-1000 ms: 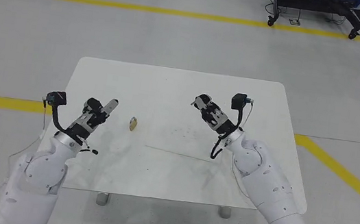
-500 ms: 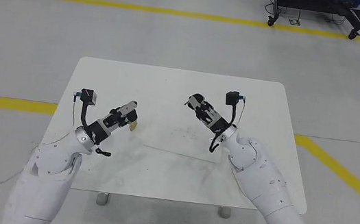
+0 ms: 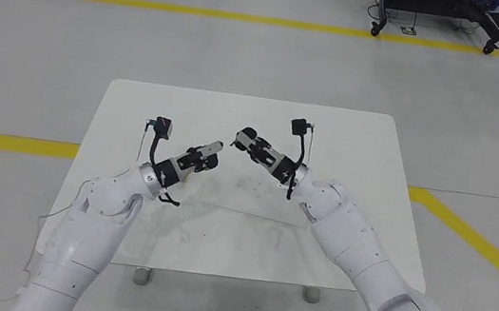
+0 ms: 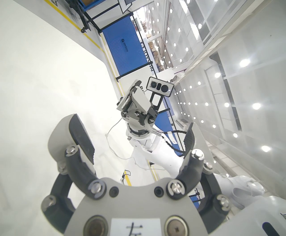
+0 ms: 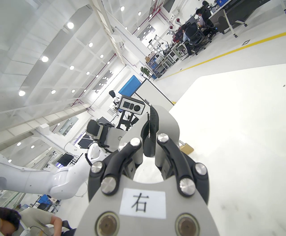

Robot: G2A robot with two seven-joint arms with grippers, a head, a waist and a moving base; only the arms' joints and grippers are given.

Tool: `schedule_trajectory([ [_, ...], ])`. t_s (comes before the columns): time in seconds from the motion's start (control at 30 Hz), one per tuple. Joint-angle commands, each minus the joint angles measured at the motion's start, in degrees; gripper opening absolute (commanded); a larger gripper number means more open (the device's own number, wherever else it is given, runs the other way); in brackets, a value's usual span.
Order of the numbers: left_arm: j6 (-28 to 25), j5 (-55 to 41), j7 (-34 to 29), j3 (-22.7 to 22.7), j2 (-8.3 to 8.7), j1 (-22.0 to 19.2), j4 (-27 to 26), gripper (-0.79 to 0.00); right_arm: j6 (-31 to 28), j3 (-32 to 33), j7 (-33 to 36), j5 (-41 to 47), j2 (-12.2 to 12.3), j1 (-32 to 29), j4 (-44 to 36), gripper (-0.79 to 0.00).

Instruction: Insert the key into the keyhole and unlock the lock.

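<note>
My left gripper hovers over the table's middle, open, with nothing between its pads. Facing it a short gap away is my right gripper, shut on a thin metal sliver that looks like the key. The left wrist view shows the right gripper head-on with its fingers pressed together. A small brass-coloured lock lies on the table below and beyond the right gripper. In the top view the left gripper covers the spot where the lock lies.
The white table is bare apart from the lock and faint scuff marks near its middle. Its far edge and rounded corners are well away from both grippers. A yellow floor line runs past each side of the table.
Both arms have swung inward toward the table's middle. The left gripper has passed over the lock and now covers it in the top view. The two grippers now face each other closely.
</note>
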Motion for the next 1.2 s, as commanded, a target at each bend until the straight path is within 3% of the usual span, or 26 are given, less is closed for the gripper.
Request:
schedule_trajectory([
  [0.0,-0.5,-0.3,0.4,0.1,-0.03,-0.1,0.5,-0.006,0.1,-0.6,0.6,0.7,-0.4,0.7,0.7,-0.785],
  [0.03,-0.7,-0.5,0.3,0.1,-0.02,-0.2,0.8,-0.062,0.2,-1.0,1.0,1.1,-0.7,1.1,1.1,-0.785],
  [0.17,-1.2,-0.8,0.0,0.1,0.04,-0.3,0.9,-0.145,0.4,-2.1,1.3,1.5,-1.5,2.0,2.5,-0.785],
  [0.23,-1.5,-0.8,-0.1,0.0,0.12,-0.1,0.7,-0.342,0.2,-2.6,1.3,1.8,-1.9,2.3,3.3,-0.785],
  [0.27,-1.6,-0.8,-0.1,0.0,0.14,-0.1,0.7,-0.397,0.1,-2.7,1.4,1.8,-2.0,2.4,3.6,-0.785],
  [0.6,-1.7,0.8,1.7,-0.1,0.34,0.5,0.2,-0.477,-1.6,-3.1,2.2,2.8,-3.0,3.5,6.5,-0.785],
  [0.97,-1.3,2.6,3.7,0.4,0.38,0.6,-0.1,-0.483,-4.2,-2.4,6.4,6.6,-3.3,3.5,7.7,-0.785],
  [1.17,-1.1,2.9,4.0,0.6,0.45,0.7,-0.3,-0.551,-4.1,-2.2,7.7,7.1,-3.4,3.7,8.1,-0.785],
])
